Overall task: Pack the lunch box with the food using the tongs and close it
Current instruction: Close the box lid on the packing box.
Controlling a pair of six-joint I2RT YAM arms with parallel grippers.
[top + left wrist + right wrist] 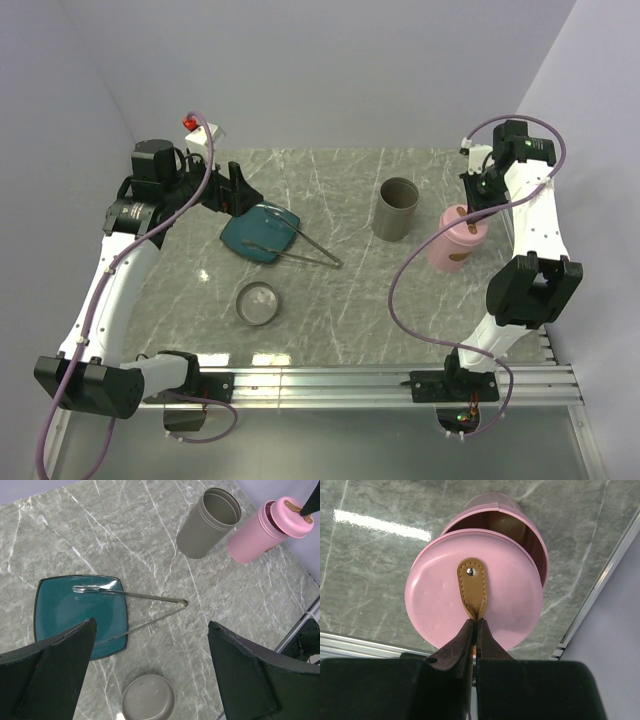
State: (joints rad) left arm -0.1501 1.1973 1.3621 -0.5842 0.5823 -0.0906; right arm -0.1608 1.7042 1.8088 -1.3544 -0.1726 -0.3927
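Our left jaws stand wide open above the long thin silver metal tongs [140,596], on the nearer arm by far. The tongs lie with tips on the square teal plate [55,612], long axis running out over the grey marble counter [100,525] to the joined end. Our right jaws pinch the tan leather tab [472,585] of the round pink lid [437,607].

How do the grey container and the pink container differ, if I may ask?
The grey container stands open with no lid; the pink container has its pink lid askew over it. Nothing touches the grey container; the right gripper pinches the pink container's lid by its tan strap. Both stand upright.
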